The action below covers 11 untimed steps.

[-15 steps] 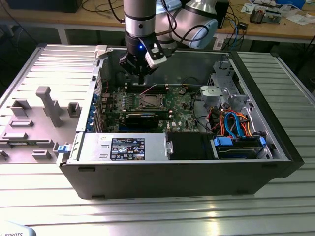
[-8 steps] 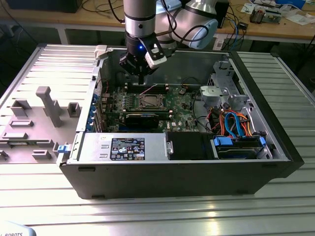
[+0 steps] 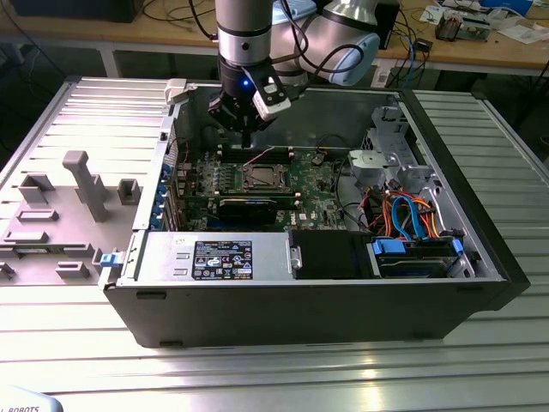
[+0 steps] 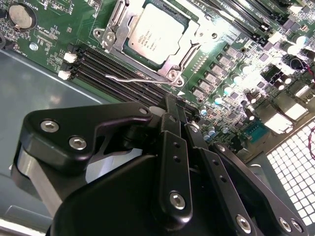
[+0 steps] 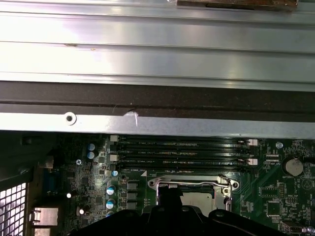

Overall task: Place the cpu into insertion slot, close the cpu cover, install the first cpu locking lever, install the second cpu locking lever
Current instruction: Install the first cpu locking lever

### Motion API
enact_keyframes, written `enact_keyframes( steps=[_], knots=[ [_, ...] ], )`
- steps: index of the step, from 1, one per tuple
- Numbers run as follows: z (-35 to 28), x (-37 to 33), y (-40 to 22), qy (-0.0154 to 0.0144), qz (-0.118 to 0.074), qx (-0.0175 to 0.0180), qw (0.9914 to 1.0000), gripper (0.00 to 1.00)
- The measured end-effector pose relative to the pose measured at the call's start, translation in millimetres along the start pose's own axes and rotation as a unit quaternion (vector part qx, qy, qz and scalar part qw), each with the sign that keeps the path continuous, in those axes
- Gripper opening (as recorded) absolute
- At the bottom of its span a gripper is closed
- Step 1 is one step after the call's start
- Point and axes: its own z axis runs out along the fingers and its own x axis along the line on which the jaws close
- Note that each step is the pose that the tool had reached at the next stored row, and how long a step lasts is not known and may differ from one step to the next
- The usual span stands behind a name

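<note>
Black tool (image 4: 178,110), fingers closed together and holding nothing, hangs beside the socket. From it, the cpu (image 4: 156,33) lies at 12 o'clock in the second wrist view, seated under the lowered cpu cover (image 4: 173,62).

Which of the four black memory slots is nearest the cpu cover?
The slot right beside the cpu cover in the first wrist view; the other three lie farther toward the case wall.

cpu (image 5: 198,197) in socket, cpu cover (image 5: 189,185) closed, memory slots (image 5: 182,152) beside
</note>
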Motion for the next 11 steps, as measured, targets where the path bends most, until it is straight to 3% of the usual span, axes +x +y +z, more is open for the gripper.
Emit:
enact_keyframes(
  steps=[11],
  knots=[
    [0.1, -0.1, 0.0, -0.0001, 0.0, 0.0, 1.0, 0.11]
  ],
)
